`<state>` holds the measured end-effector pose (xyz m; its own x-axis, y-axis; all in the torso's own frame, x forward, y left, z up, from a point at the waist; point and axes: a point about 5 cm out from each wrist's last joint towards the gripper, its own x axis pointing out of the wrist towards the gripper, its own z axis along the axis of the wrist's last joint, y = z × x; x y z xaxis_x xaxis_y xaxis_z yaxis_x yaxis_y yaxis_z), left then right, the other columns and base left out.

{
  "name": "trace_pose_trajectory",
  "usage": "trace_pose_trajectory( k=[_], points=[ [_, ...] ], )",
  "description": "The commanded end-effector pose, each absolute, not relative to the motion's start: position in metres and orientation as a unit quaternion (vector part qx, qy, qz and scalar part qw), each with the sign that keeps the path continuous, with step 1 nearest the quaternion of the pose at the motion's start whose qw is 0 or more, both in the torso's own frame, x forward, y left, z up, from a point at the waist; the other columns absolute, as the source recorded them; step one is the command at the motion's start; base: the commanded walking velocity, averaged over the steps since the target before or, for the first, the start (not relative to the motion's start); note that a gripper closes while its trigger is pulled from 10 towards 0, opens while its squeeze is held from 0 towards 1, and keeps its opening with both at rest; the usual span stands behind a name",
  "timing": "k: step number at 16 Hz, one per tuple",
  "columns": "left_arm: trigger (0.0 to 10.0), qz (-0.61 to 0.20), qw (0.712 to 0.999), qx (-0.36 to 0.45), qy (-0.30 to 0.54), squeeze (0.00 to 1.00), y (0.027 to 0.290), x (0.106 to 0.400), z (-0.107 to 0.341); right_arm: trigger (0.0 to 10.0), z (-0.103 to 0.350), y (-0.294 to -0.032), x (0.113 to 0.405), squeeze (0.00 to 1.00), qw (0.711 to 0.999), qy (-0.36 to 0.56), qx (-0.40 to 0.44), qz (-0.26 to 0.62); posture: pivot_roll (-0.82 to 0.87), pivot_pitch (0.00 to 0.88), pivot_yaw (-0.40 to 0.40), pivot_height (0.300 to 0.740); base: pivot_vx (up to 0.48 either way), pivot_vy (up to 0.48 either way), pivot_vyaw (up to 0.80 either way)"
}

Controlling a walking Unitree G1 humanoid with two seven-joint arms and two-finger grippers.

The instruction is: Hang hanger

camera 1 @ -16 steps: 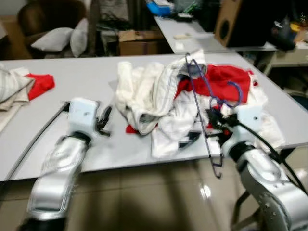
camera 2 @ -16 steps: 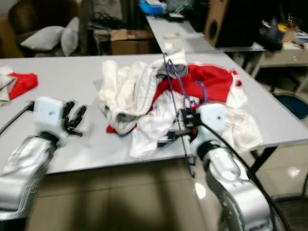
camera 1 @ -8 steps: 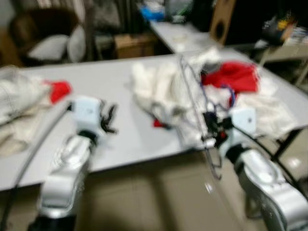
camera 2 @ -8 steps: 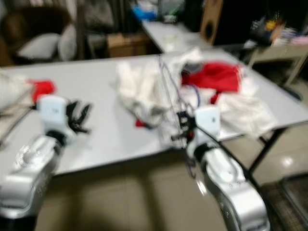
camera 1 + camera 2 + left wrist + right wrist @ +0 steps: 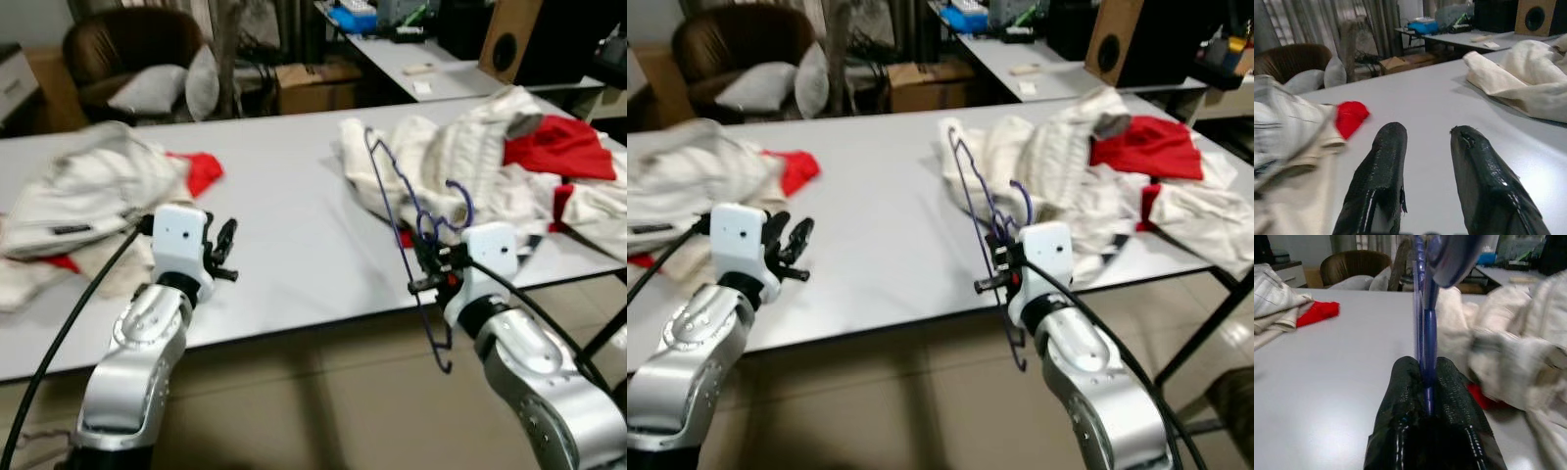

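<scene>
Our right gripper pinches the purple wire hanger upright at the table edge, fingers closed on its wire. Left gripper empty, fingers apart. We see no rail; carry level. Clothes pile just beside could snag the hook.

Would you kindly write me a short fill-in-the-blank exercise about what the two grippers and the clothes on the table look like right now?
1. The right gripper is shut on a ____ hanger.
2. The left gripper hovers over the table with its fingers ____.
3. Beside the white clothes on the robot's right lies a ____ garment.

Missing words: purple; open; red
</scene>
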<state>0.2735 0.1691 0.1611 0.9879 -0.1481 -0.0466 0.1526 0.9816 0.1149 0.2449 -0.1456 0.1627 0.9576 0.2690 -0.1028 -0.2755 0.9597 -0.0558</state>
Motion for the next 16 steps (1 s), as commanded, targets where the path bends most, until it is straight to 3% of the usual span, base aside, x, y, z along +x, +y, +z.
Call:
trace_pose_trajectory(
  k=[1,8,10,12,16],
  points=[
    [10.0,-0.069,0.995,0.067,0.016,0.0,0.1744,0.2742,0.1645,10.0,0.1664,-0.1439,0.2443,0.0,0.989,0.038,-0.033,0.139,0.04,0.0,0.016,0.74,0.0,0.48,0.0],
    [10.0,-0.075,0.995,0.069,0.017,0.0,0.1731,0.274,0.1631,10.0,0.1627,-0.1445,0.2423,0.0,0.989,0.042,-0.041,0.137,0.03,0.0,0.022,0.74,0.0,0.467,0.0],
    [10.0,-0.092,0.989,0.119,0.009,0.0,0.1699,0.2744,0.1654,10.0,0.1619,-0.1443,0.2417,0.0,0.989,0.043,-0.041,0.136,0.03,0.0,0.027,0.74,0.0,-0.48,0.0],
    [10.0,-0.084,0.992,0.097,0.011,0.0,0.1701,0.2756,0.1639,10.0,0.1613,-0.1455,0.2416,0.0,0.989,0.043,-0.044,0.133,0.03,0.0,0.027,0.74,0.0,-0.48,0.0],
    [10.0,-0.078,0.994,0.073,0.006,0.0,0.17,0.2759,0.1644,10.0,0.1589,-0.1495,0.2424,0.0,0.991,0.046,-0.048,0.116,0.03,0.0,0.03,0.74,0.0,0.0,0.0]
  ],
)
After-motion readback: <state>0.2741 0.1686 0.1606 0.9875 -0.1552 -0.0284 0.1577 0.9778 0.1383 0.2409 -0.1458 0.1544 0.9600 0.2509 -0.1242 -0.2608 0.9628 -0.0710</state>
